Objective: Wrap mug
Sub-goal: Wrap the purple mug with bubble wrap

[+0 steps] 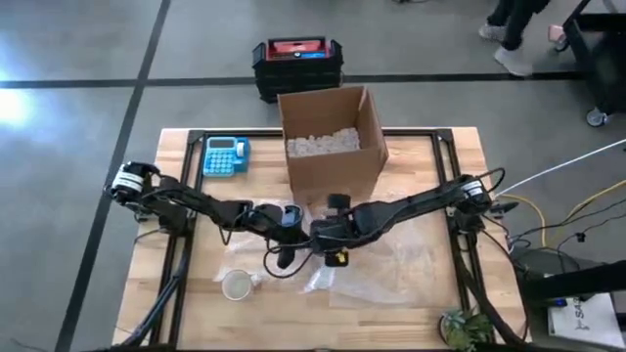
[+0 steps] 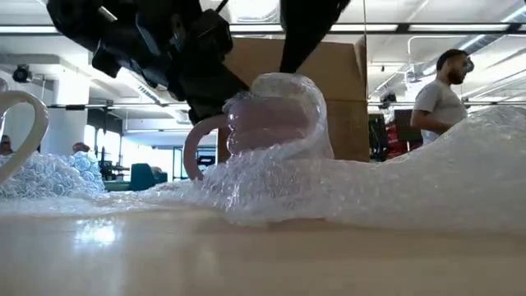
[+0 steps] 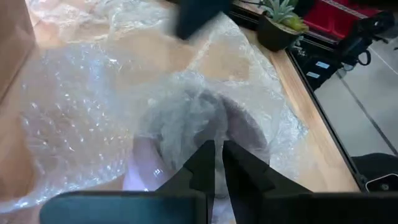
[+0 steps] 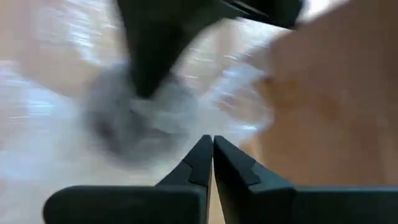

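Bubble wrap [image 3: 93, 106] covers the mug [image 2: 275, 115]; left gripper [image 3: 214, 152] pinches it, right gripper [image 4: 211, 146] seemingly closed empty.

The mug [image 2: 275, 115] shows only dimly through the wrap [image 2: 394, 189] over it. In the right wrist view motion blur smears everything ahead of the right end effector [image 4: 212, 152]. A second mug [image 2: 20, 131] is cut off by the low view's edge.
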Controlling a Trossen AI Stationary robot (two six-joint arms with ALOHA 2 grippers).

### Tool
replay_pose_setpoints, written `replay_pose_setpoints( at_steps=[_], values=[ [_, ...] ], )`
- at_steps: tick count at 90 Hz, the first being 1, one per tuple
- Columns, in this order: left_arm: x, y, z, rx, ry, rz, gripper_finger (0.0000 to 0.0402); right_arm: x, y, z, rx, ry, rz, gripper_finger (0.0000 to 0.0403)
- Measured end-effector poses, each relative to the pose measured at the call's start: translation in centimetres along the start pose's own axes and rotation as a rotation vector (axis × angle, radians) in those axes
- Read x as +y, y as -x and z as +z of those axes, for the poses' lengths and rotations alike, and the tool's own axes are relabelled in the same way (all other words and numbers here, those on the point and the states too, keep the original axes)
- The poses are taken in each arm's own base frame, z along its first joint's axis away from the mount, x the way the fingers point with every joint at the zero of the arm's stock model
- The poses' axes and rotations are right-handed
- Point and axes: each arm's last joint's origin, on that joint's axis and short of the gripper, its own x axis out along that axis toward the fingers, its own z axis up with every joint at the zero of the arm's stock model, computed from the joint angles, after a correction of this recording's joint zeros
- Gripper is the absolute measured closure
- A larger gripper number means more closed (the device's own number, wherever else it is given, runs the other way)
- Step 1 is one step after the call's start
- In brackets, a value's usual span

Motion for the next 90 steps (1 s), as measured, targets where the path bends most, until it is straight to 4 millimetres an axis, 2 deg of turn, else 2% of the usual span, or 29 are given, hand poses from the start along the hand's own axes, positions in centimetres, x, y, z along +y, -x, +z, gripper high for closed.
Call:
replay_pose_setpoints(
  at_steps=[7, 15, 25, 42, 58, 69, 85, 90],
  values=[
    [0.0, 0.0, 0.0, -0.002, 0.0, -0.001, 0.0381, 0.0, -1.2, 0.0, -0.011, -0.016, 0.024, 0.0403],
    [0.0, 0.0, 0.0, -0.002, 0.0, -0.001, 0.0381, 0.8, -2.9, -0.1, -0.032, -0.012, 0.11, 0.0403],
    [0.0, 0.0, 0.0, -0.001, -0.001, -0.002, 0.0381, 1.8, -3.5, 0.1, -0.07, 0.0, 0.213, 0.0403],
    [0.0, 0.0, 0.1, -0.006, 0.0, -0.001, 0.038, 2.9, -6.3, -0.8, -0.004, -0.009, 0.225, 0.0403],
    [0.0, 0.0, 0.1, -0.009, -0.001, -0.004, 0.038, 3.5, -7.6, -0.7, -0.01, 0.007, 0.235, 0.0403],
    [0.0, 0.0, 0.1, -0.011, -0.001, -0.005, 0.038, 3.1, -6.4, -0.5, 0.011, 0.014, 0.242, 0.0403],
    [0.0, 0.0, 0.1, -0.01, -0.001, -0.004, 0.038, 1.2, -1.5, 0.5, -0.065, 0.0, 0.258, 0.0403],
    [0.0, 0.0, 0.1, -0.01, -0.001, -0.004, 0.0379, 0.8, -0.6, 0.6, -0.084, -0.006, 0.257, 0.0403]
  ],
)
